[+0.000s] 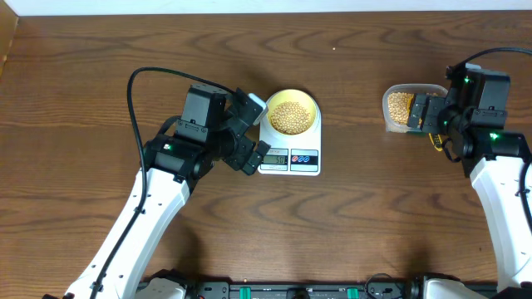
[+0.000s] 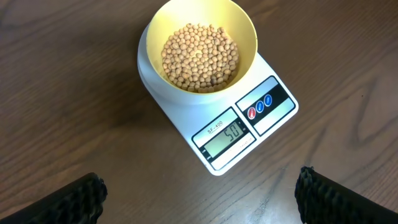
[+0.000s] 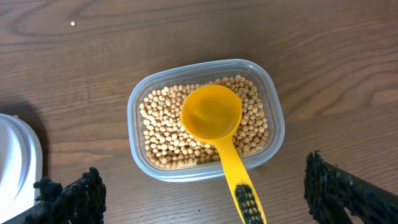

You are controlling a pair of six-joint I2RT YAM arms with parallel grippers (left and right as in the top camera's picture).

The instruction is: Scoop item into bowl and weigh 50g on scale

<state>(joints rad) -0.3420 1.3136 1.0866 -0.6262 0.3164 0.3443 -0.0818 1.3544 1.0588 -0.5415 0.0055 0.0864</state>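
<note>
Tan beans (image 2: 200, 56) sit in the bowl (image 2: 244, 26) atop the scale (image 2: 186, 117).

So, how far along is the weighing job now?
Done: the bowl of beans sits on the scale; its display reads 50. In hand: nothing, the left gripper and right gripper are open, the scoop lies empty in the container. Left: probably nothing.

one scale (image 2: 186, 118) with one display (image 2: 227, 132) and three buttons (image 2: 260, 107), one bowl (image 2: 247, 31), one clear container (image 3: 134, 124) and one yellow scoop (image 3: 211, 113). the beans (image 2: 199, 56) lie in two heaps, one in the bowl and one in the container, each far too many to count. two grippers: the left gripper (image 1: 253, 131) at centre left of the overhead frame, the right gripper (image 1: 418, 112) near its right edge.
</note>
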